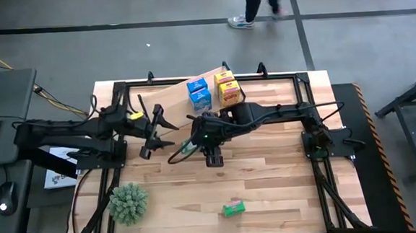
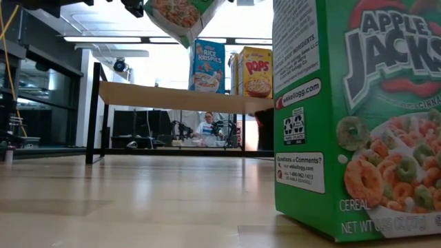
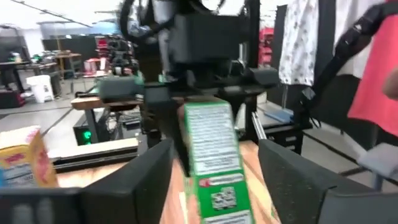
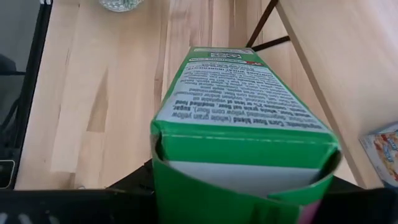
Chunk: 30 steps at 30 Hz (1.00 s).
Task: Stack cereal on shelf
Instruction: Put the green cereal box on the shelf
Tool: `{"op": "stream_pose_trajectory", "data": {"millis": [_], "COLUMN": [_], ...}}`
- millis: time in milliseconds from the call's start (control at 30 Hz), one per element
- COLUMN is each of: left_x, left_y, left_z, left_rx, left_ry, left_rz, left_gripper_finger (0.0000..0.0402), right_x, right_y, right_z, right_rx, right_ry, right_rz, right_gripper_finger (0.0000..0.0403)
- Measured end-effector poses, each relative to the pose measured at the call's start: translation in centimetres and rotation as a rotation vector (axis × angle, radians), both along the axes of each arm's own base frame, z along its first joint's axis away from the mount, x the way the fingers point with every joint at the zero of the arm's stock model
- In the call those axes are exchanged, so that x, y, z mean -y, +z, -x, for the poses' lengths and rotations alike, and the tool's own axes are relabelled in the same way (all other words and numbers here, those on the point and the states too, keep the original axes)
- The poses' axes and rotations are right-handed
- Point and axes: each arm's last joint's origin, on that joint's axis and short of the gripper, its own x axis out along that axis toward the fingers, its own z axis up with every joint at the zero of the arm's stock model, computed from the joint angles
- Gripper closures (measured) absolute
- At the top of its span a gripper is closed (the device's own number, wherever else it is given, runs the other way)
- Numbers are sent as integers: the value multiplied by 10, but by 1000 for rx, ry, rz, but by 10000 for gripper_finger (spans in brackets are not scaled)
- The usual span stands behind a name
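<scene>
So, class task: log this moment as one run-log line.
right pincer: shut on green carton, held above table | left pincer: open, beside it | shelf: blue carton, yellow carton | table: another green carton

The whole table is seen straight down from overhead. The tabletop is skimmed level by the low camera, a green carton pressed close, the shelf beyond. Past each wrist's fingers, one held carton is shared from opposite sides.
</scene>
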Motion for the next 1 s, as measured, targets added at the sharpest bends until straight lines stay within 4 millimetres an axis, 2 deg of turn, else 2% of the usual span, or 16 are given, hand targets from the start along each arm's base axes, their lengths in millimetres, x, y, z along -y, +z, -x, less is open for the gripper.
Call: {"op": "stream_pose_trajectory", "data": {"millis": [200, 367, 767, 867, 1000], "left_x": [8, 15, 22, 22, 20], "left_y": [-8, -5, -11, -17, -12], "left_z": [-9, -16, -44, -51, -58], "left_rx": [-68, -143, -283, -325, -347], "left_ry": [96, 126, 107, 120, 172], "left_rz": [-25, -26, 64, 57, 40], "left_gripper_finger": [134, 115, 112, 112, 112], "right_x": [2, 1, 16, 17, 16], "right_y": [0, 0, 3, 3, 4], "right_z": [0, 0, -6, -7, -7], "right_rx": [-4, -10, 39, 50, 51], "right_ry": [-64, -45, -142, -134, -102], "right_rz": [-61, -106, -131, -138, -143], "right_gripper_finger": [226, 226, 226, 226, 226]}}
